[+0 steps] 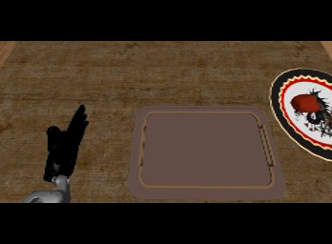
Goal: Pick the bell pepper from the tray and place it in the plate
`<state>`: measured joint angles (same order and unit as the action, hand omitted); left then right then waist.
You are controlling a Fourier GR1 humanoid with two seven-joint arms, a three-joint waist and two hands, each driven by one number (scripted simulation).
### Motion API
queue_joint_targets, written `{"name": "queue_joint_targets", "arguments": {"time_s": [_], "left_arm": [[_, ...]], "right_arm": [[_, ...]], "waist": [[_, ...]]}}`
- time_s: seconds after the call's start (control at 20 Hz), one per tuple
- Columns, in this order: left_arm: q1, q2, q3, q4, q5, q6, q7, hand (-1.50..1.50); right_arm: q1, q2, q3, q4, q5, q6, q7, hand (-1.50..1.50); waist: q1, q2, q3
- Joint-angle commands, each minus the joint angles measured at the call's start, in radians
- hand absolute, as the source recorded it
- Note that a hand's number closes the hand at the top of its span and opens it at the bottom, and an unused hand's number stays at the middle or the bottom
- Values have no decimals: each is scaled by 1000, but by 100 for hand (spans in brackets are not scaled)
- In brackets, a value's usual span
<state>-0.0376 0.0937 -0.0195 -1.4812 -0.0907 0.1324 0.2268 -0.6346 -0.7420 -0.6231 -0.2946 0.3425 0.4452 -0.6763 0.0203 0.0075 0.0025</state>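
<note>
Head view shows the pepper [306, 102] already on the plate [285, 90], right of the tray [205, 190]. My left hand [65, 147] rests left of the tray, fingers straight and empty; I judge it best kept there. My right hand is out of sight.

- The tray [206, 157] fills the middle of the surface [161, 71] near its front edge, its raised rim a low barrier.
- The plate [295, 86] with the bell pepper [307, 101] blocks the right edge.
- The left robot hand [65, 147] stands upright near the front left corner.
- The back of the surface lies open.
</note>
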Motion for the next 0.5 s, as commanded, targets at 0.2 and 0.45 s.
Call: {"name": "queue_joint_targets", "arguments": {"time_s": [0.2, 0.45], "left_arm": [[41, 3, 8, -18, -6, -4, -28, 0], [16, 8, 7, -52, -4, -15, 39, 0]], "right_arm": [[26, 27, 31, 26, -17, -17, -100, -150], [0, 21, 60, 43, -10, -77, -30, -150]], "waist": [[-1, -1, 0], [-2, -2, -1]]}}
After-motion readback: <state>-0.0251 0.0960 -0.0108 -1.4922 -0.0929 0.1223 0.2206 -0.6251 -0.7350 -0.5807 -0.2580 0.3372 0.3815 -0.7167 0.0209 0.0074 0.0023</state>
